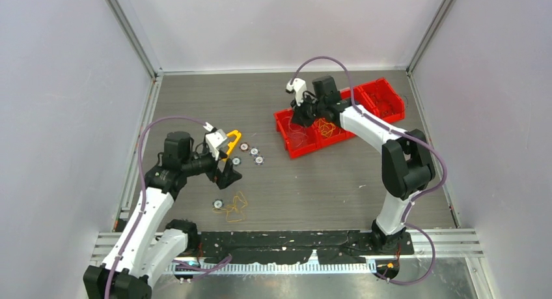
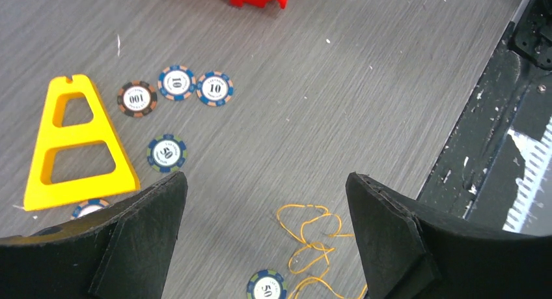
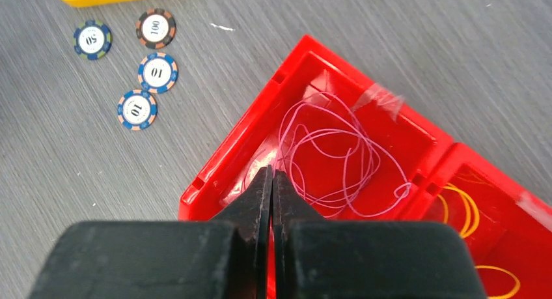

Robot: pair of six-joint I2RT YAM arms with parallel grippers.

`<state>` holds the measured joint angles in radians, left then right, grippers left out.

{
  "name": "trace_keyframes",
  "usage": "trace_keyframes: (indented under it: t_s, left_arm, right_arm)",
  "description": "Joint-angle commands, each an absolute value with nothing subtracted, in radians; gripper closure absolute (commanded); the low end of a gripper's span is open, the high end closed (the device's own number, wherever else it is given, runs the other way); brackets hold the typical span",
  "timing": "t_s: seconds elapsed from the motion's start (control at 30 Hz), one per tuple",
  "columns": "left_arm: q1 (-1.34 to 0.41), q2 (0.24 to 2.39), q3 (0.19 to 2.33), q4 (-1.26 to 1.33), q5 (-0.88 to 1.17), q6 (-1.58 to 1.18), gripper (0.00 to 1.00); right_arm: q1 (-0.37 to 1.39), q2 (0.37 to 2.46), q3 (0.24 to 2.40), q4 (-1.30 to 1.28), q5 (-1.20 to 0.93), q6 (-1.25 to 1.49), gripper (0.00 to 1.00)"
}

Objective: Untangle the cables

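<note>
**Top view.** Your left gripper (image 1: 225, 162) hangs over the table (image 1: 338, 188) at left of centre, its jaws spread wide and holding nothing. Your right gripper (image 1: 302, 115) reaches into the left end compartment of the red tray (image 1: 296, 150) at upper right.

**Left wrist view.** A yellow-orange cable (image 2: 312, 237) lies in loose loops on the table at lower centre, in the gap between the two fingers (image 2: 140, 237). Poker chips (image 2: 215, 88) and a yellow triangular frame (image 2: 78, 137) lie at upper left.

**Right wrist view.** The jaws are pressed together with their tips at a coiled pink cable (image 3: 332, 156) in the tray's end compartment. You cannot tell whether a strand is pinched. Yellow cables (image 3: 465, 211) fill the next compartment at the right.
</note>
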<state>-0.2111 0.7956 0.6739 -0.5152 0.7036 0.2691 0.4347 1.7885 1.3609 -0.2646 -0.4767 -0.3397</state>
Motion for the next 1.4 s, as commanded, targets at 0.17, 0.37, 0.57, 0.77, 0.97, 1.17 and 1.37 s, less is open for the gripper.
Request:
trace_keyframes:
  t_s: [0.17, 0.37, 0.57, 0.77, 0.97, 1.17, 1.37]
  left_arm:
    - [-0.146, 0.857, 0.757, -0.718, 0.824, 0.515, 0.06]
    - [-0.146, 0.874, 0.782, -0.904, 0.844, 0.718, 0.04]
    - [-0.204, 0.929, 0.769, -1.030, 0.761, 0.901, 0.12]
    - [-0.446, 1.107, 0.749, -0.932, 0.509, 0.778, 0.19]
    - [-0.521, 1.332, 0.775, -0.839, 0.400, 0.624, 0.28]
    - [-0.599, 1.485, 0.828, -0.827, 0.315, 0.559, 0.69]
    - [-0.593, 1.309, 0.951, -0.948, 0.531, 0.479, 1.00]
  right_arm:
    - [0.490, 1.782, 1.400, -0.326, -0.389, -0.435, 0.46]
    - [0.489, 1.734, 1.503, -0.480, -0.341, -0.471, 0.21]
    - [0.488, 1.623, 1.533, -0.624, -0.380, -0.474, 0.09]
    - [0.475, 1.471, 1.456, -0.713, -0.432, -0.437, 0.01]
    - [0.449, 1.315, 1.350, -0.710, -0.447, -0.408, 0.05]
    - [0.422, 1.200, 1.268, -0.701, -0.450, -0.414, 0.05]
    - [0.402, 1.122, 1.220, -0.707, -0.527, -0.406, 0.04]
